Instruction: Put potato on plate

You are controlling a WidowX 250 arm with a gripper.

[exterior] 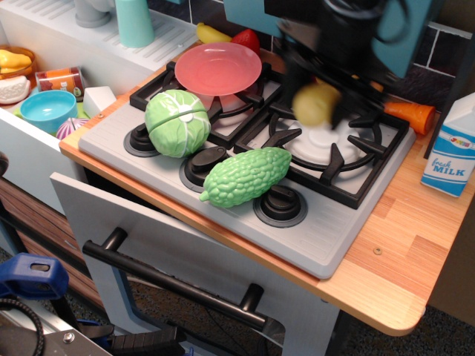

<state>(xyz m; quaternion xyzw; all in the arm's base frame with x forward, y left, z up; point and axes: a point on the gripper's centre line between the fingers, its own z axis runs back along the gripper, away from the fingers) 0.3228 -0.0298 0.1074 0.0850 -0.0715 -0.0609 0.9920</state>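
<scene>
The pale-yellow potato [316, 103] hangs in my gripper [318, 100], blurred by motion, above the right rear burner of the toy stove. The gripper is shut on it, with dark fingers either side. The pink-red plate [218, 68] rests on the left rear burner, to the left of the gripper and apart from it. The arm comes down from the top of the frame and hides part of the back of the stove.
A green cabbage [177, 122] and a green bitter gourd [246, 176] lie on the stove's front. A carrot [410, 113] and a milk carton [453, 144] stand at the right. A light-blue bowl [47, 110] sits in the sink at left.
</scene>
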